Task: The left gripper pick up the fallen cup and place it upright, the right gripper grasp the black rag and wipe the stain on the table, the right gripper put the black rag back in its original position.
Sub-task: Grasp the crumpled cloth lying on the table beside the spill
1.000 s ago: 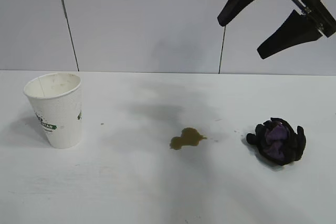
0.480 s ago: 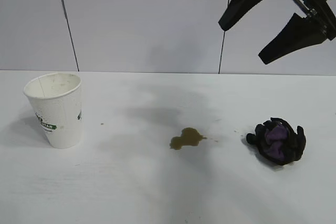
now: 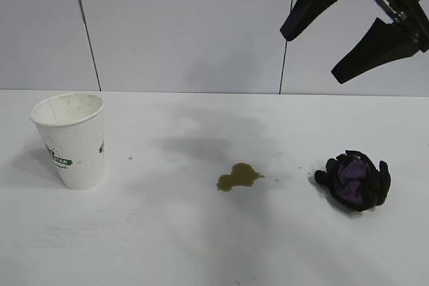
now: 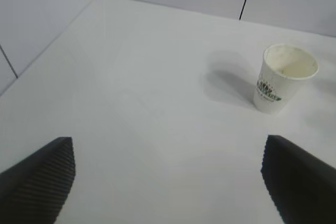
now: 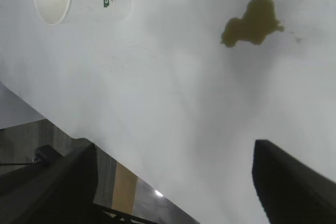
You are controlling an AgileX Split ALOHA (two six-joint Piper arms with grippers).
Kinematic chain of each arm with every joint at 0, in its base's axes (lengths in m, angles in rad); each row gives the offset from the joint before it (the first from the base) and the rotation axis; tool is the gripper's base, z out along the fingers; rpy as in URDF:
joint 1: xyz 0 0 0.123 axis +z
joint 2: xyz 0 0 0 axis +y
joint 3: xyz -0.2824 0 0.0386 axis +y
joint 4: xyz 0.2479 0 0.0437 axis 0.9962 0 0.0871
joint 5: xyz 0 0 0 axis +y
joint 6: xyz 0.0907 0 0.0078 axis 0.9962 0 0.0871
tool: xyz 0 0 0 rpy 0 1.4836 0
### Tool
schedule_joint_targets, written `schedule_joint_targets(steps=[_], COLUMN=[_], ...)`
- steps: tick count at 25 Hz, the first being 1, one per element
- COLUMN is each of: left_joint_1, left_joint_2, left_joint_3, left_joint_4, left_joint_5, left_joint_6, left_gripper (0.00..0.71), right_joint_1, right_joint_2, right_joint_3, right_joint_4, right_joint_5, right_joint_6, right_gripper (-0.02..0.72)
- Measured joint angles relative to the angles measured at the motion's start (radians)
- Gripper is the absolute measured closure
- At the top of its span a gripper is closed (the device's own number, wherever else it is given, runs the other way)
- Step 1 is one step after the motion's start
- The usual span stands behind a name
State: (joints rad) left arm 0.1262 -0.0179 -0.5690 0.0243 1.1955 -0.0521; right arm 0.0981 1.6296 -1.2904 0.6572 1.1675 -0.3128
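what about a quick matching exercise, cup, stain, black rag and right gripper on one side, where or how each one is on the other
1. cup
2. stain
3. black rag
4. right gripper

a. raised above the table, fingers spread, empty
b. bunched up at the exterior view's right
c. standing upright at the exterior view's left
d. lying between cup and rag

Pairs: 1-c, 2-d, 3-b, 4-a

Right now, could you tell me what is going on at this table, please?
A spill is being cleaned up. The cup already stands upright at the left of the table. The stain is unwiped, and the black rag lies untouched to its right. The right gripper hangs open above the rag. The left gripper, open, holds nothing.
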Motion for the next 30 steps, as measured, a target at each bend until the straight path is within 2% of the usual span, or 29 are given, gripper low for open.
schedule_joint_targets(steps=[4, 8, 10, 13, 17, 22, 30], left_joint_1=[-0.044, -0.095, -0.128, -0.163, -0.171, -0.172, -0.172], left_joint_2=[0.0, 0.0, 0.0, 0.0, 0.0, 0.001, 0.001], left_joint_3=[0.065, 0.084, 0.084, 0.084, 0.084, 0.084, 0.084], left_joint_4=[0.038, 0.052, 0.053, 0.055, 0.055, 0.055, 0.055], left_joint_5=[-0.023, -0.051, -0.054, -0.06, -0.06, -0.062, -0.066], left_joint_6=[-0.008, -0.013, -0.014, -0.014, -0.014, -0.014, -0.014], left_gripper=[0.016, 0.016, 0.016, 0.016, 0.016, 0.016, 0.016], right_joint_1=[0.0, 0.0, 0.0, 0.0, 0.0, 0.0, 0.0], right_joint_2=[0.0, 0.0, 0.0, 0.0, 0.005, 0.087, 0.252], right_joint_3=[0.0, 0.0, 0.0, 0.0, 0.0, 0.0, 0.0], right_joint_4=[-0.066, -0.127, -0.177, -0.283, -0.384, -0.423, -0.49], right_joint_5=[0.037, 0.042, 0.042, 0.018, -0.042, -0.063, -0.152], right_joint_6=[-0.003, -0.003, -0.003, 0.012, 0.055, 0.078, 0.121], right_gripper=[0.147, 0.147, 0.147, 0.147, 0.147, 0.147, 0.147])
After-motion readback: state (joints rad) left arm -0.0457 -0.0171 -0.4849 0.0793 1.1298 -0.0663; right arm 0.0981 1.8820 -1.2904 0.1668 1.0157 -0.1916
